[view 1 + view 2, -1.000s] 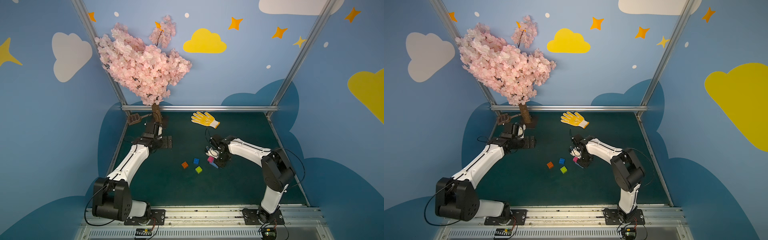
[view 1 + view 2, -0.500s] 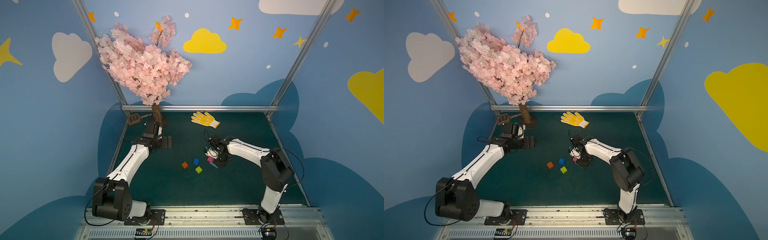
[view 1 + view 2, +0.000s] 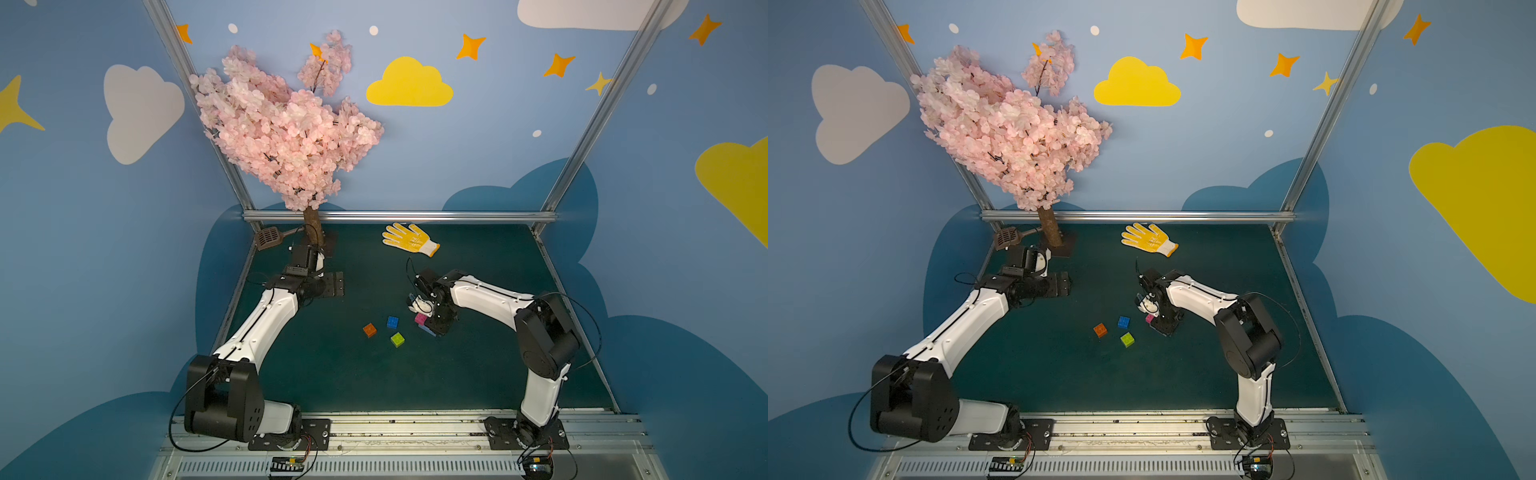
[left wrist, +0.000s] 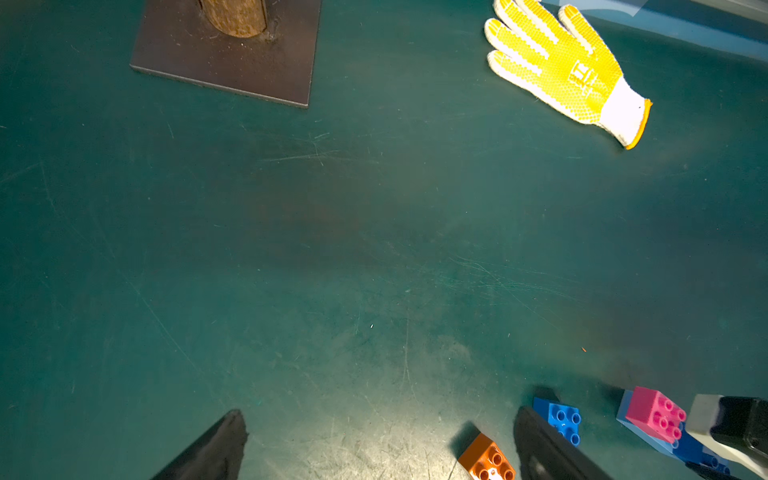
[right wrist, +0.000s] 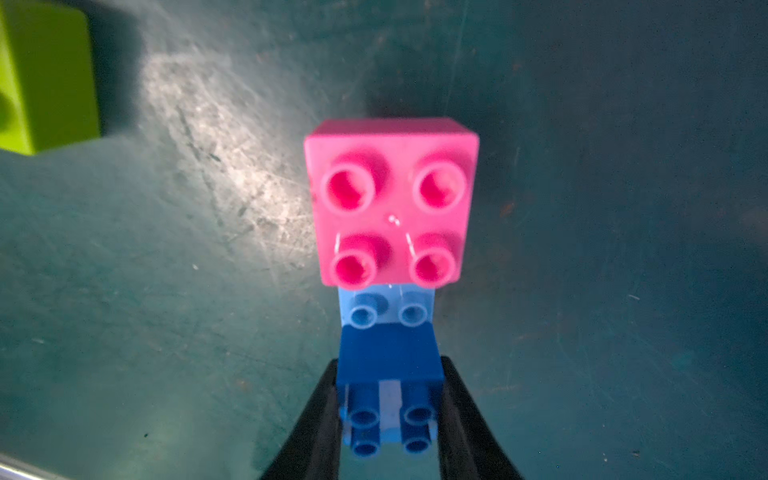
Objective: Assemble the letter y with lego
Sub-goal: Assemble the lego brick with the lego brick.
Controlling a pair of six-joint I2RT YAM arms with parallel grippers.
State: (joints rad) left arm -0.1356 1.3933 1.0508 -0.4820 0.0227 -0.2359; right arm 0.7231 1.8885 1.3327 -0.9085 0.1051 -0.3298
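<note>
- Past second: no visible change. My right gripper stays clamped on the dark blue brick, the arm has barely shifted, and the loose bricks sit where they were.
- Read: the top of the y is done, with the pink brick and the dark blue brick on opposite ends of the light blue bar. The tail isn't started.
- Location: the piece is right in my jaws, low over the mat. I can't tell whether it's touching.
- Orientation: the long axis runs straight out ahead from between my fingers. The dark blue end is in the grip, the pink tip is farthest from me, and the studs face up at my wrist.
- Loose lego: the lime green brick is nearest, off to the side of the pink tip. The spare dark blue brick and orange brick lie further out, toward my left arm. All three are apart from each other.
- My left gripper is spread wide, holds nothing, and sits well clear of the piece.
</note>
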